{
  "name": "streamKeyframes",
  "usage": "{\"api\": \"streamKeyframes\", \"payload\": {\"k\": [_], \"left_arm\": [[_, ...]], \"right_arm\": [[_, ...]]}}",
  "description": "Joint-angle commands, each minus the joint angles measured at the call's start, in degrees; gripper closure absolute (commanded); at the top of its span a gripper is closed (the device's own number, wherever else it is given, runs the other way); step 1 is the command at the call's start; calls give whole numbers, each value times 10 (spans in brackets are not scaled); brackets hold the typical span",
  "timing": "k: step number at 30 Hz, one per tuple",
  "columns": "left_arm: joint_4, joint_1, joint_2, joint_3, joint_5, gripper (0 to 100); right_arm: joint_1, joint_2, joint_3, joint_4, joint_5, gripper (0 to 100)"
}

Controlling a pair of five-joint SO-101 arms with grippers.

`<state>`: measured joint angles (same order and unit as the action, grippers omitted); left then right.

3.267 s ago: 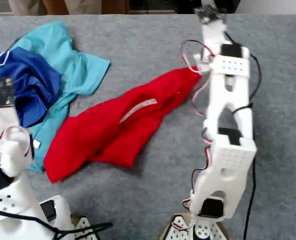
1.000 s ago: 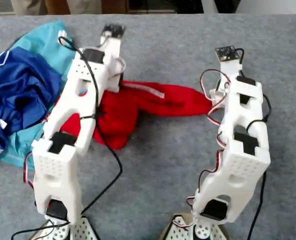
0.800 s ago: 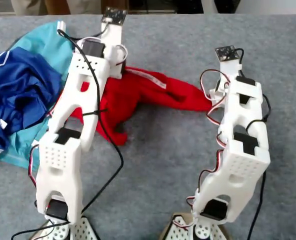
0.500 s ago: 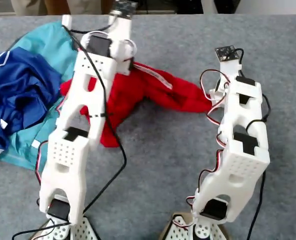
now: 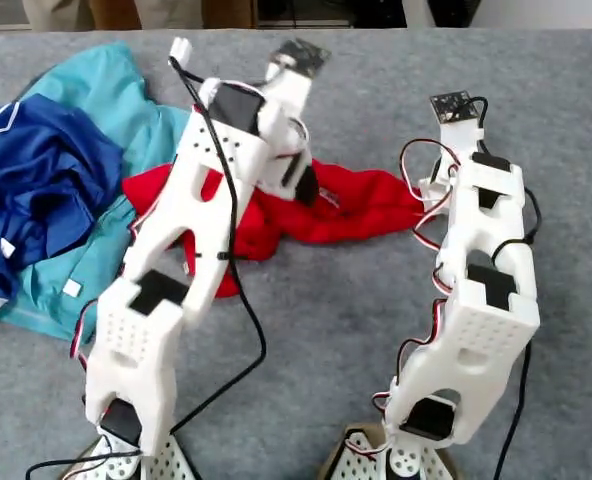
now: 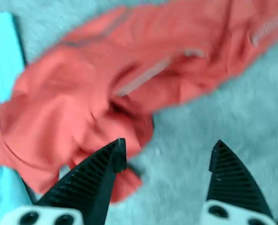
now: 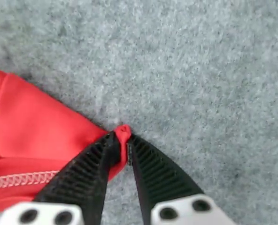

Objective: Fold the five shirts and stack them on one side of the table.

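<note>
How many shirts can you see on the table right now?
3. A red shirt lies in the middle, its corner pinched by the right gripper. A blue shirt at the left lies on a teal shirt. More may be hidden under them.

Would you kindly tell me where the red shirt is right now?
In the high view the red shirt lies bunched in the middle, beside the teal shirt on its left; the right pincer is shut on its right-hand corner.

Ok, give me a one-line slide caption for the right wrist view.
Right claw pinching a corner of the red shirt over the grey table.
</note>
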<state>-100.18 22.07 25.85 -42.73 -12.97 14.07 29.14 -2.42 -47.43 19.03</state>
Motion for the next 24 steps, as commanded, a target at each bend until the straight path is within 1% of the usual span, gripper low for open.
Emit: {"api": "streamKeyframes", "payload": {"k": [1, 3, 6, 9, 11, 13, 15, 17, 18, 19, 21, 22, 24], "left_arm": [[-4, -1, -57, 136, -3, 746], [33, -18, -50, 199, 27, 771], [113, -52, -31, 251, 79, 782], [176, -79, -11, 265, 138, 786], [200, -89, -7, 265, 175, 786], [219, -88, -2, 265, 196, 798], [229, -78, 3, 265, 199, 869], [241, -64, 4, 273, 199, 977], [246, -60, 4, 282, 199, 988], [247, -57, 4, 287, 199, 967], [240, -56, -3, 296, 196, 987], [224, -56, -4, 295, 182, 980], [170, -55, -6, 278, 127, 982]], "right_arm": [[11, -30, 4, 11, -3, 998], [11, -30, 4, 11, -4, 998], [11, -30, 4, 11, -4, 998], [11, -30, 4, 11, -4, 998], [11, -30, 4, 11, -4, 998], [11, -30, 4, 11, -4, 998], [11, -30, 4, 11, -4, 998], [11, -30, 4, 11, -4, 998], [11, -30, 4, 11, -4, 998], [11, -30, 4, 11, -4, 998], [11, -30, 4, 11, -4, 998], [11, -30, 4, 11, -4, 998], [11, -30, 4, 11, -4, 998]]}}
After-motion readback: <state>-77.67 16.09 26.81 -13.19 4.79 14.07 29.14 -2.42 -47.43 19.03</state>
